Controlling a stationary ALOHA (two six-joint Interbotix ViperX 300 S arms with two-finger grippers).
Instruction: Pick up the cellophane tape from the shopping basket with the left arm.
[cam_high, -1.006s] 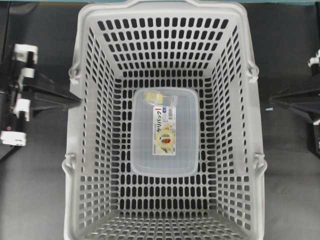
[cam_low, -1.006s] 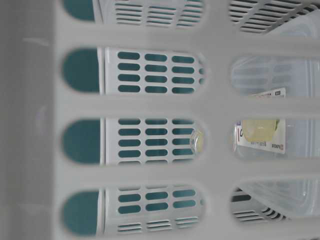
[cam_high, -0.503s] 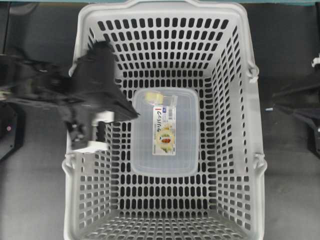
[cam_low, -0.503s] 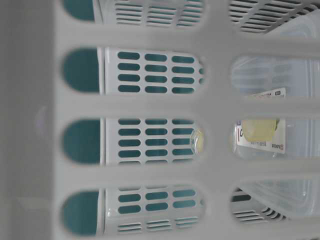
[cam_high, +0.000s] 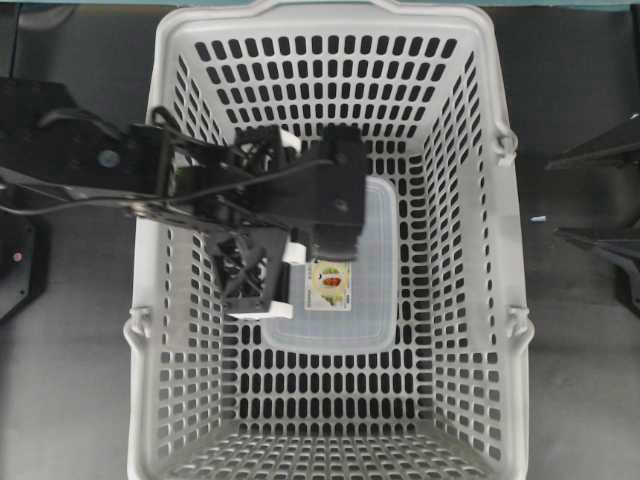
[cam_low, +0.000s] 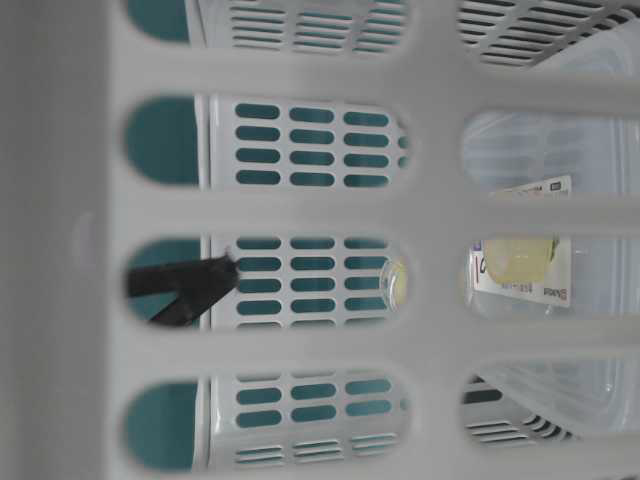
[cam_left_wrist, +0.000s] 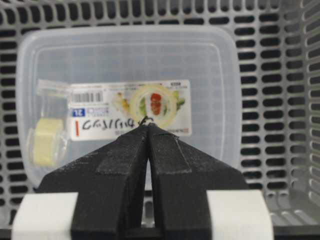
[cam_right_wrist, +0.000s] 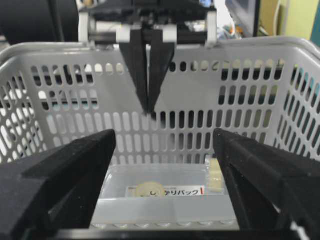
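The cellophane tape (cam_left_wrist: 46, 142), a small pale-yellow roll in a clear wrapper, lies on a clear box (cam_left_wrist: 150, 55) with a fruit label, near one of its corners. The box sits on the floor of the light-grey shopping basket (cam_high: 520, 260). My left arm (cam_high: 335, 195) reaches in over the basket's left wall and covers the tape in the overhead view. The left gripper (cam_left_wrist: 148, 125) hangs tip-down over the label, shut and empty. It is well above the box, with the tape off to its left in the left wrist view. The right gripper (cam_high: 592, 195) stands open outside the basket's right wall.
The basket's slotted walls (cam_right_wrist: 65, 55) rise on all sides of the box (cam_right_wrist: 165, 205). The left gripper's tip (cam_low: 225, 268) shows through a slot in the table-level view. Dark tabletop (cam_high: 580, 380) lies on both sides of the basket.
My left arm has swung in from the left over the basket wall and now hangs tip-down above the box. The right gripper's fingers have spread wide apart.
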